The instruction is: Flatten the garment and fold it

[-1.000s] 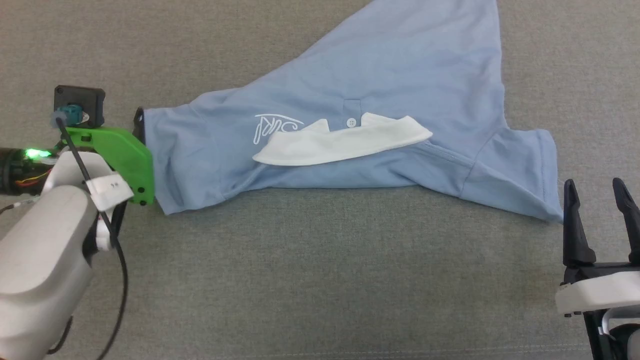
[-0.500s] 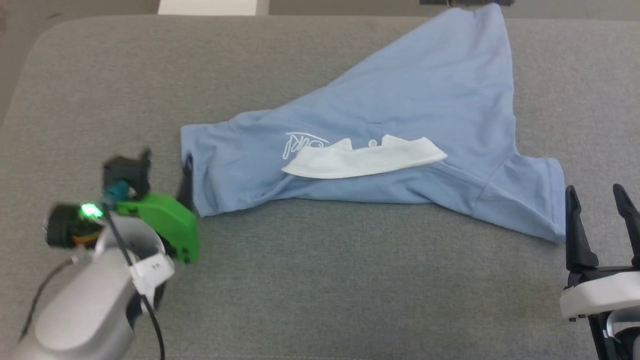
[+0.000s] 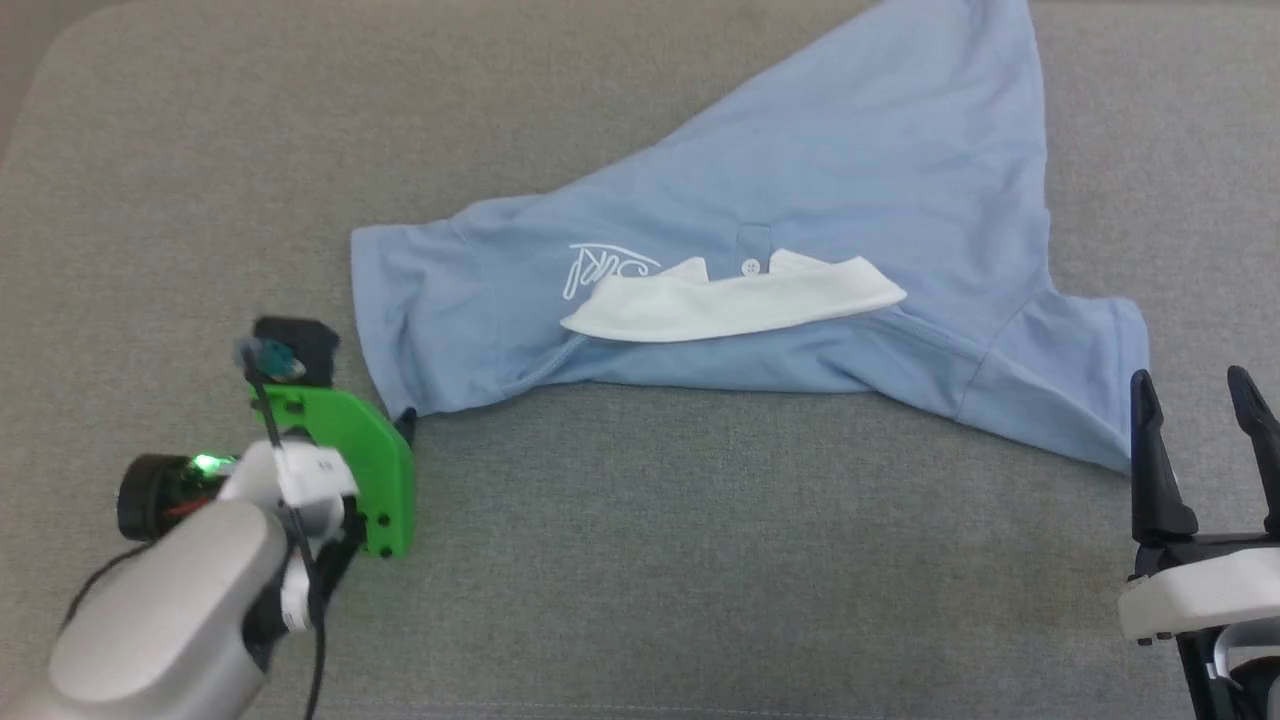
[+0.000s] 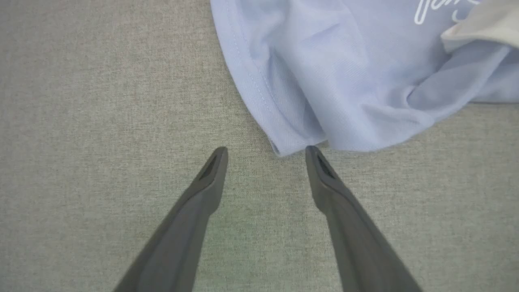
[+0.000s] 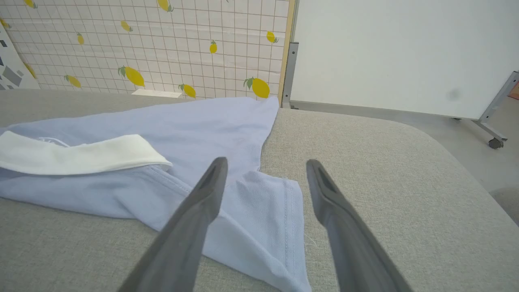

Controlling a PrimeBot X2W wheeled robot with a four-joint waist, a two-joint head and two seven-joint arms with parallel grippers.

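A light blue garment (image 3: 820,170) is seen lying wrinkled, not yet flattened, on a grey fabric-covered desk (image 3: 640,560), its body running toward the far edge in a tapering shape. Its white collar (image 3: 735,300) is laid across the middle, with a white button (image 3: 750,266) just above it and a white cursive logo (image 3: 605,268) partly tucked under the collar's end. The left-hand sleeve (image 3: 400,300) is turned toward the robot's left and the right-hand sleeve (image 3: 1070,390) toward its right. The left gripper (image 4: 265,152) is held low over the desk at the near corner of the left-hand sleeve, beneath a green bracket (image 3: 370,460). Its fingers are spread wide and nothing is gripped between them. One fingertip is placed right at the sleeve's hem, though whether the cloth is touched cannot be told. The right gripper (image 3: 1190,378) is found just beside the corner of the right-hand sleeve, its fingers likewise parted and empty. In the right wrist view the stitched hem is seen beneath the gap between them. Beyond the desk a lemon-patterned wall (image 5: 162,48) is visible.
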